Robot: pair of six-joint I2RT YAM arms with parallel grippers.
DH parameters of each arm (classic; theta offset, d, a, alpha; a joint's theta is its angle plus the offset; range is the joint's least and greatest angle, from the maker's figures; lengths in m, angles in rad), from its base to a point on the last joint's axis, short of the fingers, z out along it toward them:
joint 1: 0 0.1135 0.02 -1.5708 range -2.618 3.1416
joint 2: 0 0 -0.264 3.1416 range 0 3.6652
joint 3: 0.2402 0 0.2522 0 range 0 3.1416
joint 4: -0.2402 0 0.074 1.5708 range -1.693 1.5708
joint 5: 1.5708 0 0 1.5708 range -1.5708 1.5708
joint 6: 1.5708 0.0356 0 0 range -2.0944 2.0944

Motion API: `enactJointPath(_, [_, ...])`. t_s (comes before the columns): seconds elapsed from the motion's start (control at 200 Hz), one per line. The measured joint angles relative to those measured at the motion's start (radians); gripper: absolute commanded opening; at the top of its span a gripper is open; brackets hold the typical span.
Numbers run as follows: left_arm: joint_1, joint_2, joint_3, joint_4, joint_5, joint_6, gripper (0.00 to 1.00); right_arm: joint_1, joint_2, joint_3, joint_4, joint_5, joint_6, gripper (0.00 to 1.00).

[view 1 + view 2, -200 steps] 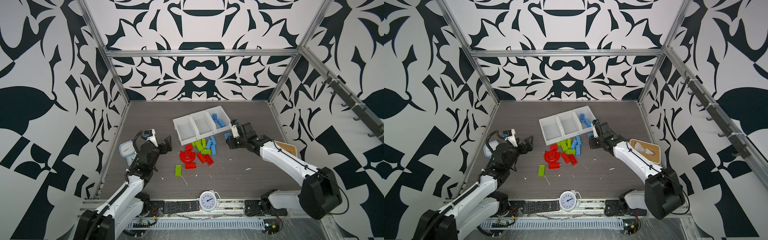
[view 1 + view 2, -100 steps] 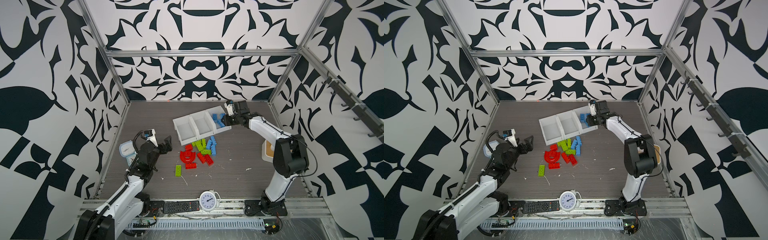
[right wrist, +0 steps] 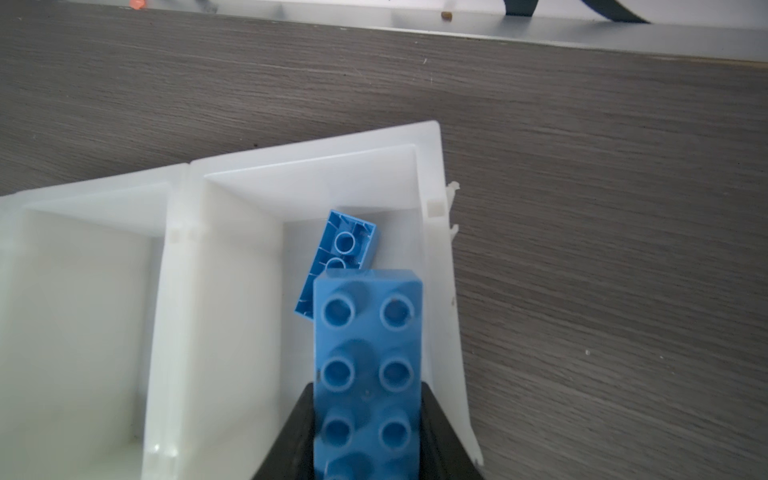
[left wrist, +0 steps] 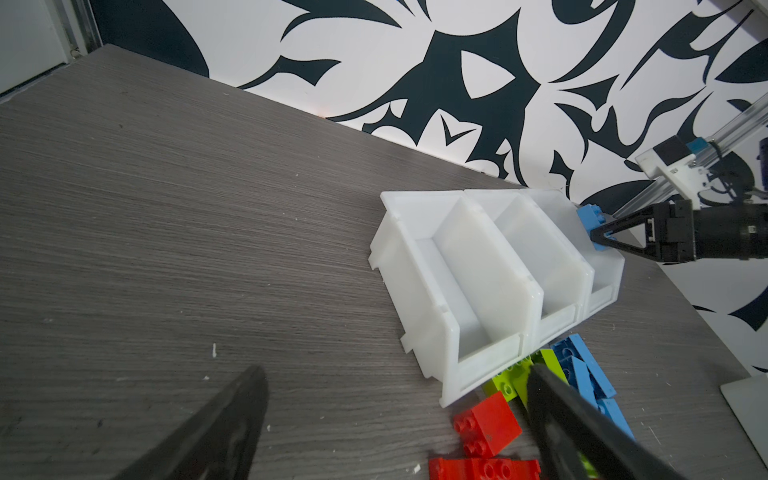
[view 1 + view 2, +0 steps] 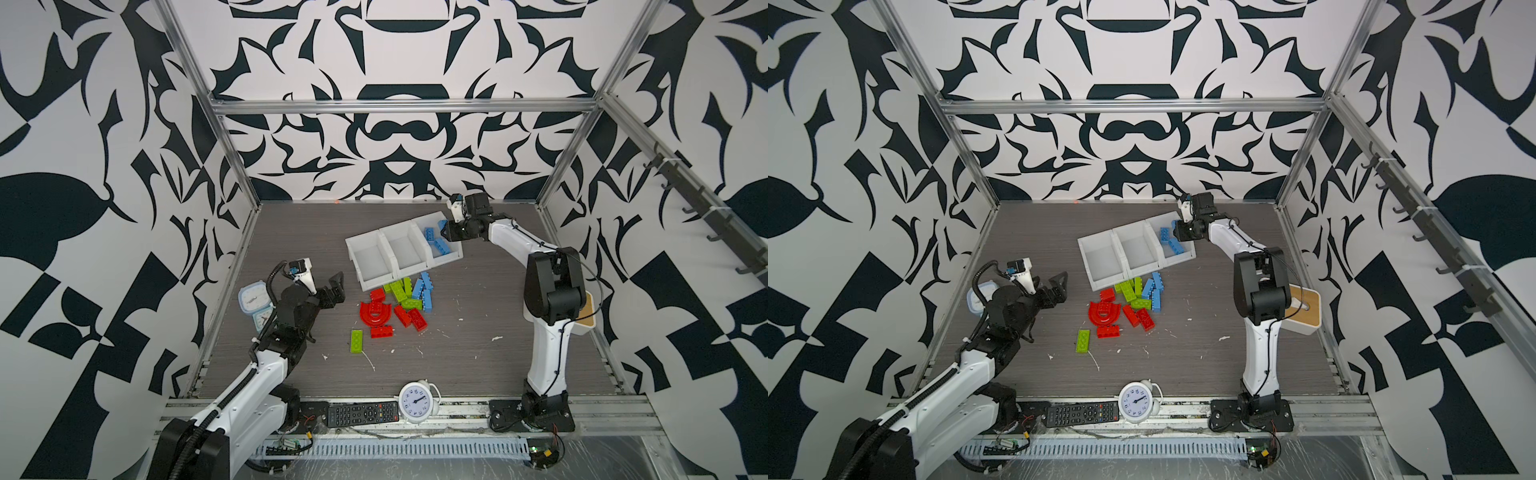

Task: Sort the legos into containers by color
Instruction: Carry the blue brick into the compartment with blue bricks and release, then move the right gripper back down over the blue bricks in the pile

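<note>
The three joined white containers [image 5: 360, 241] stand at the back middle. My right gripper [image 5: 447, 231] hovers over the rightmost bin [image 3: 316, 158], shut on a light blue brick [image 3: 368, 361] with its studs facing the wrist camera. Below it an upturned blue brick [image 3: 343, 249] lies in that bin, and blue bricks [image 5: 436, 245] show there in a top view. The other two bins look empty. Loose legos lie in front of the bins: a red arch [image 5: 375, 312], green bricks [image 5: 399, 291], blue bricks [image 5: 424, 289] and a lone green brick [image 5: 356, 340]. My left gripper [image 5: 334, 286] stands open left of the pile, holding nothing.
A white tissue box with a wooden lid [image 5: 1304, 307] sits at the right behind my right arm. A white alarm clock [image 5: 417, 401] and a black remote [image 5: 361, 412] lie at the front edge. A pale blue clock [image 5: 253, 299] sits by the left wall.
My right arm has carried the blue brick from the table right of the pile up and back to above the rightmost bin. The left arm has not moved.
</note>
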Motion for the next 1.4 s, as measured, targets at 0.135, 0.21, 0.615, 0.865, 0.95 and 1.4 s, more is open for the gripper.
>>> enactJointPath(0.135, [0.0, 0.002, 0.0, 0.0, -0.002, 0.0, 1.0, -0.002, 0.0, 0.001, -0.004, 0.0, 0.008, 0.51])
enactJointPath(0.21, [0.0, 0.002, 0.0, 0.0, -0.001, 0.0, 1.0, -0.002, -0.008, -0.005, -0.001, 0.003, 0.006, 0.56])
enactJointPath(0.615, [0.0, 0.001, 0.0, 0.0, 0.003, -0.005, 1.0, 0.006, -0.317, -0.278, 0.081, -0.011, 0.063, 0.59])
enactJointPath(0.865, [0.0, 0.001, 0.0, 0.0, 0.003, -0.008, 1.0, 0.14, -0.616, -0.567, 0.085, 0.064, 0.149, 0.58])
enactJointPath(0.95, [0.0, 0.001, 0.0, 0.0, 0.003, -0.009, 1.0, 0.215, -0.658, -0.62, 0.074, 0.115, 0.181, 0.57])
enactJointPath(1.4, [0.0, 0.002, 0.0, 0.0, 0.003, -0.012, 1.0, 0.364, -0.595, -0.705, 0.073, 0.268, 0.296, 0.57])
